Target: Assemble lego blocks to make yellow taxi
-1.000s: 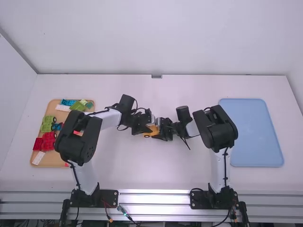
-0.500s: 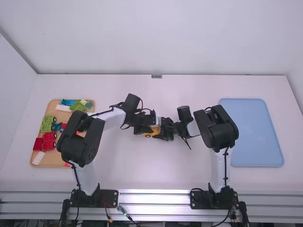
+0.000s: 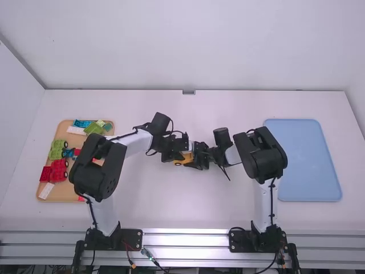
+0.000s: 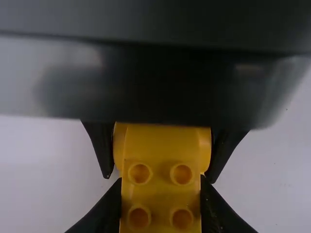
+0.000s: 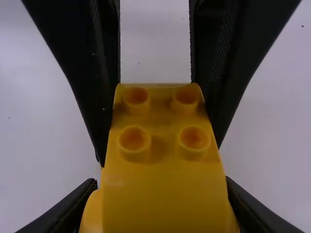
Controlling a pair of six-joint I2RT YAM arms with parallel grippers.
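watching the yellow bit: i've got a yellow plastic lego piece (image 3: pixel 186 159) with round studs and a dark round wheel (image 3: pixel 177 164), caught between my two grippers around mid-table. can't tell from here if it's touching the table or lifted.
left gripper: my black two-finger left gripper (image 3: pixel 178 155) is snug on the studded end, fingers (image 4: pixel 106 208) parted by just that block's width, one against each side.
right gripper: same deal from the other side, the black two-finger right gripper (image 3: pixel 198 157) has the smooth rounded end, fingers (image 5: pixel 70 208) spread to the width of the body and pinching both flanks. so yeah, both of mine are on the one piece, tips pretty much facing each other.
tan tray: over by my left arm i've got a shallow tan tray (image 3: pixel 61 194) with a lime green wheeled block (image 3: pixel 57 149), a bright red wheeled block (image 3: pixel 59 170) and a flat white piece (image 3: pixel 45 190), plus some blue bricks (image 3: pixel 81 123) up at the far end.
blue tray: pale blue rectangular tray (image 3: pixel 302 160), out past my right arm on the white table (image 3: pixel 154 200), well apart from the yellow piece.
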